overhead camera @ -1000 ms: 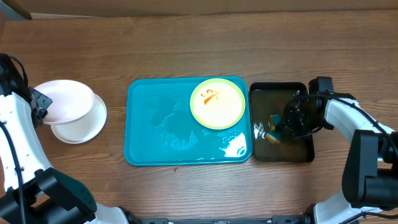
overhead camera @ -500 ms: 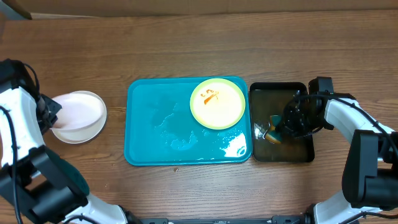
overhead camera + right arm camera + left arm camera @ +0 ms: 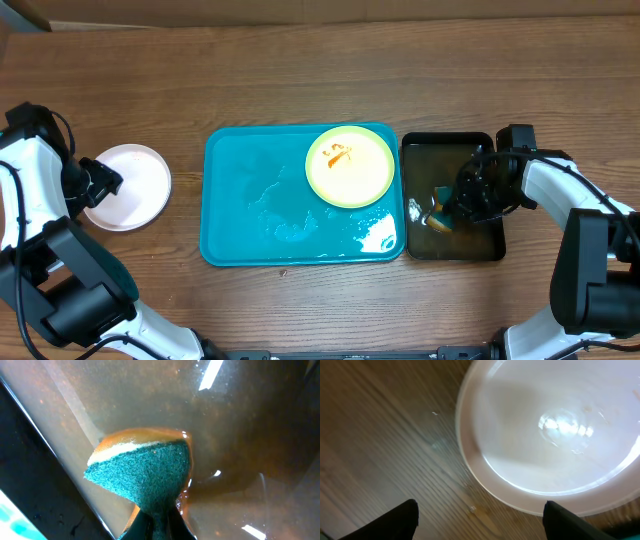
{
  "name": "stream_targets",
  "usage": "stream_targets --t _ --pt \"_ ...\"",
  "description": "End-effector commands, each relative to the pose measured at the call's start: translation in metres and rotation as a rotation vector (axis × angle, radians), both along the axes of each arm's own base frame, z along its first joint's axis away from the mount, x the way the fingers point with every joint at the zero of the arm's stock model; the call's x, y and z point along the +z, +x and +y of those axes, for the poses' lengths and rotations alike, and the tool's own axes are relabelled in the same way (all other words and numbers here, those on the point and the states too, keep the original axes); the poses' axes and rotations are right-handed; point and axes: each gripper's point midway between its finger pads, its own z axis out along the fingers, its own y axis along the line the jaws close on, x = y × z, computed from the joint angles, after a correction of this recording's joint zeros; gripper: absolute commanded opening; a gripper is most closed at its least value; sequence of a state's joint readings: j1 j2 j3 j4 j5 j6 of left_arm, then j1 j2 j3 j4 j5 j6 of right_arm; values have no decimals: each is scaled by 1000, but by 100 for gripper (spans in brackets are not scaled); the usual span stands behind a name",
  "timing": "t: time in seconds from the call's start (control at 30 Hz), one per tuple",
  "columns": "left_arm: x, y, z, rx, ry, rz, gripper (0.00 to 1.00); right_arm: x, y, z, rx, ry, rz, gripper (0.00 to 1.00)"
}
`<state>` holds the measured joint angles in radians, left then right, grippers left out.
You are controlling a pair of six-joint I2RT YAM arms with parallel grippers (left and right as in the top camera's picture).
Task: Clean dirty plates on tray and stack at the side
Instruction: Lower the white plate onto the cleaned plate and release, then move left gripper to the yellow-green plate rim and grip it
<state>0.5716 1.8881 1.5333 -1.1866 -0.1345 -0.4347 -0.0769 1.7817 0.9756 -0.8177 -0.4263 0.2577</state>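
— Where are we standing on the left?
— Our left gripper is hovering spread wide, holding nothing, just beside the white plates on the tabletop.
— And the dirty one?
— The green-rimmed plate is lying in the blue tray's far right corner. Our right gripper is pinching the sponge in the black tray just right of it, so that arm is sitting nearer.

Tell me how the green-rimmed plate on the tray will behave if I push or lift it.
Likely to slide easily: the tray glistens wet beside the green-rimmed plate. It looks rigid and shallow, so it should stay flat rather than tip or roll. Its low rim lies close to the tray, so a grip may be slippery and awkward.
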Motion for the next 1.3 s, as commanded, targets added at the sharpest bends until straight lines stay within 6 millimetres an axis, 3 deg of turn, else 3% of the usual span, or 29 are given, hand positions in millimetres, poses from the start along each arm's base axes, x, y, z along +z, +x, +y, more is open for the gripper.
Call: stream_targets --t 0.0,0.07,0.13,0.23,0.4,0.6,0.73,0.83,1.0,1.27 --pt "25 39 -32 -141 -153 -188 80 -4 -10 -4 17 -31 32 4" --pt "40 54 -55 -252 -185 -265 80 -1 -11 -5 44 -43 35 4" --pt "63 72 -97 -470 -219 -354 79 7 -8 -14 52 -91 47 4" --pt "79 82 -156 -707 -309 -426 81 22 0 -17 63 -108 32 4" --pt "76 77 -239 -927 -415 -395 87 49 9 -14 147 -126 0 4" --pt "72 76 -308 -1125 -426 -375 90 39 24 -23 189 -276 -62 4" --pt "63 74 -333 -1196 -411 -342 91 33 27 -14 225 -298 -82 4" --pt "45 72 -352 -1223 -437 -295 92 18 20 -4 262 -297 -71 4" --pt "16 74 -367 -1219 -473 -236 92 -6 5 0 253 -295 -46 10" --pt "-28 75 -390 -1217 -541 -165 87 -9 0 0 255 -291 -33 10"
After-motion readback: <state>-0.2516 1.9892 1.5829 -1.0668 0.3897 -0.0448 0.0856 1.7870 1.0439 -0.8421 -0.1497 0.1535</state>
